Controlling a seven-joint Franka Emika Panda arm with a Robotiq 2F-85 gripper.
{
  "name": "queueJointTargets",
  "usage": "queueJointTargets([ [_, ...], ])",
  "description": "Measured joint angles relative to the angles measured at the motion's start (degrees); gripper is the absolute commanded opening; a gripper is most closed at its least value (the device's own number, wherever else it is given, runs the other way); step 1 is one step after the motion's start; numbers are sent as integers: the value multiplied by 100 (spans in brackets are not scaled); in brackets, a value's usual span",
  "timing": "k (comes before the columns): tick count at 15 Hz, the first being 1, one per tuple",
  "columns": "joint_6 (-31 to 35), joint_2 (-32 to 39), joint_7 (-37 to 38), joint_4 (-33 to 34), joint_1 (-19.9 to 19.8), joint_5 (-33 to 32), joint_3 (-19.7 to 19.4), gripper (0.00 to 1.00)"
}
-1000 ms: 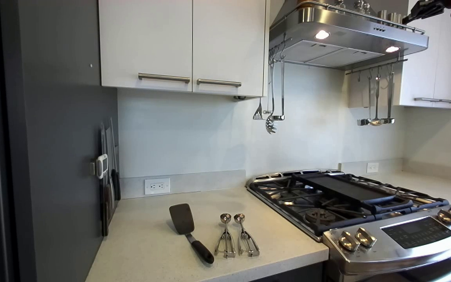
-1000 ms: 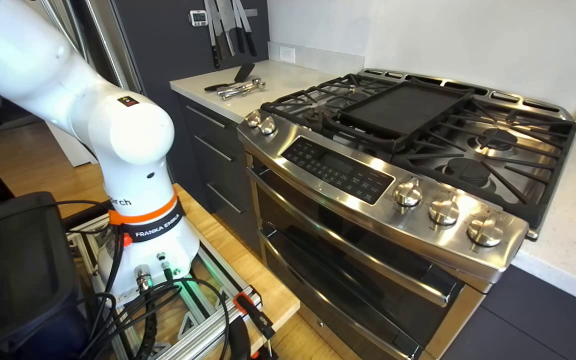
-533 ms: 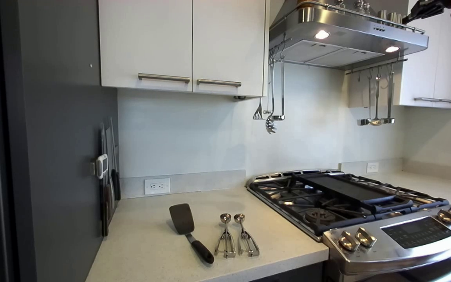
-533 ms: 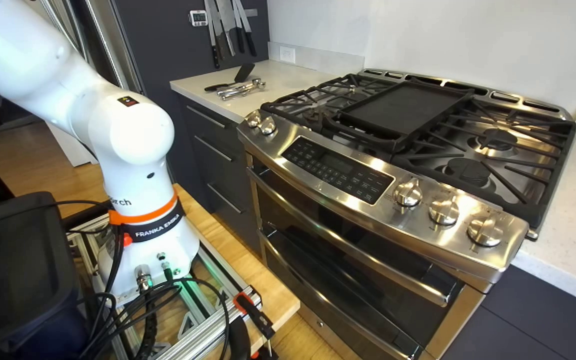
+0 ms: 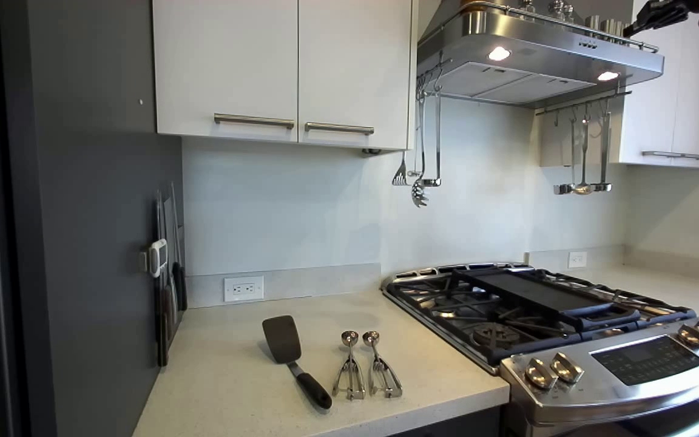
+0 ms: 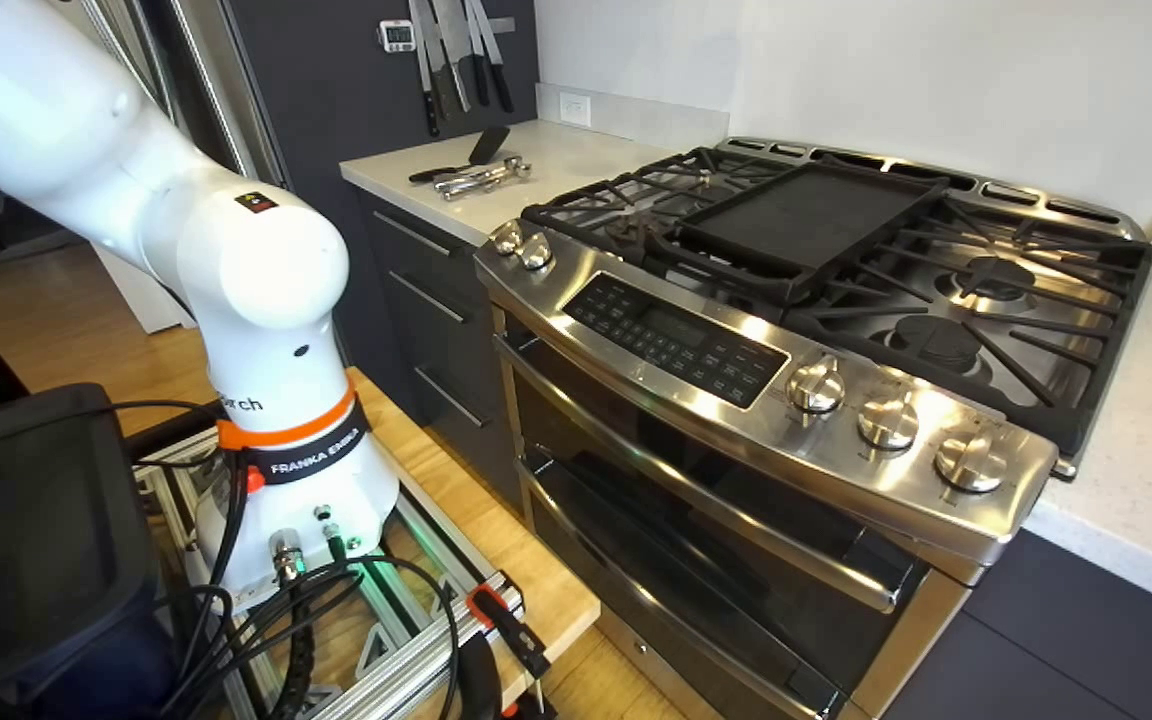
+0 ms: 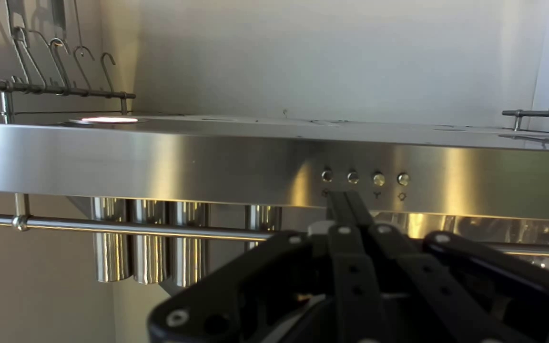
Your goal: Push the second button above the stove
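Observation:
The stove [image 5: 559, 397] shows in both exterior views [image 6: 896, 490], with black grates and silver knobs. Above it hangs the steel hood [image 5: 519, 33]. The wrist picture is upside down and shows the hood's front band [image 7: 236, 166] with a row of small round buttons [image 7: 352, 177]. My gripper [image 7: 343, 195] is shut and empty. In the wrist view its tips point at the band, just under the two leftmost buttons in the picture, covering part of the symbols. In an exterior view the gripper [image 5: 628, 30] is at the hood's front right. Contact with the band cannot be told.
A rail [image 7: 160, 227] with steel canisters [image 7: 111, 259] behind it runs along the hood's top. Utensils [image 5: 584, 158] hang beside the hood. A spatula [image 5: 283, 340] and two scoops [image 5: 349, 370] lie on the counter. White cabinets [image 5: 349, 67] flank the hood.

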Motion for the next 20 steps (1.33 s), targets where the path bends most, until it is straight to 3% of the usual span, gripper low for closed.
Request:
queueJointTargets([
  [20, 59, 372, -247, 128, -7, 252, 173, 0],
])
